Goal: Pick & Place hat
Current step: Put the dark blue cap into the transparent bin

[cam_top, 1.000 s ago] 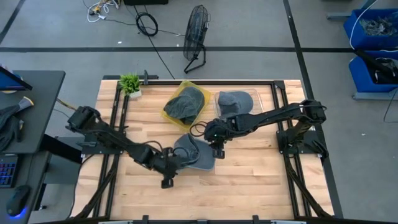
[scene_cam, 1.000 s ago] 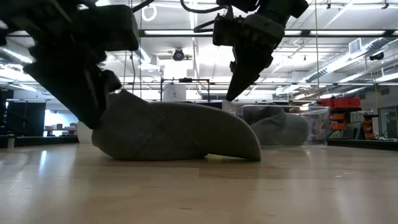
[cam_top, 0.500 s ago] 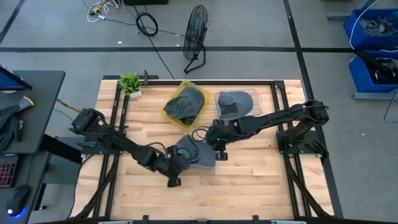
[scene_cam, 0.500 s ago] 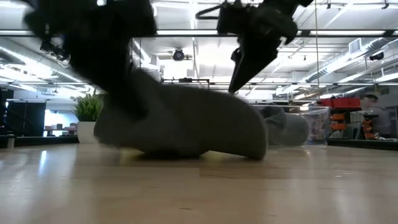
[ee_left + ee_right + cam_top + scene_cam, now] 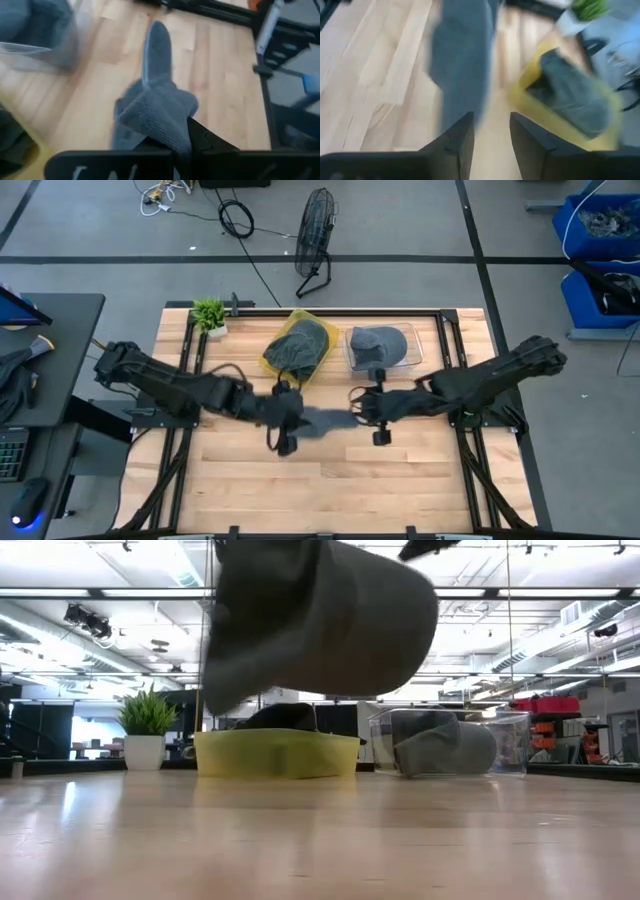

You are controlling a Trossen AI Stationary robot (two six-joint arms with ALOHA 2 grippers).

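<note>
A grey hat (image 5: 322, 421) hangs in the air over the middle of the table; in the low view (image 5: 320, 615) it is well above the wood. My left gripper (image 5: 287, 418) is shut on its left end, which also shows in the left wrist view (image 5: 182, 142). My right gripper (image 5: 358, 408) is open just off the hat's right end. In the right wrist view (image 5: 492, 135) bare wood shows between its fingers, and the hat (image 5: 462, 60) is ahead of them. My left gripper pinches a bunched edge of the hat (image 5: 167, 131) between its two fingers, coming at a slant from the table's left. The hat reaches out ahead of the fingers and sags a little, lifted clear of the table.
A yellow tray (image 5: 272, 362) with a dark hat stands at the far middle, with a clear bin (image 5: 412, 340) holding a grey hat to its right. A small potted plant (image 5: 210, 313) stands at the far left. The near half of the table is bare wood.
My left gripper has gone up and toward the far edge with the hat, which was lying on the table and now hangs clear of it. My right gripper has risen and shifted a little toward the table's right edge, off the hat.
</note>
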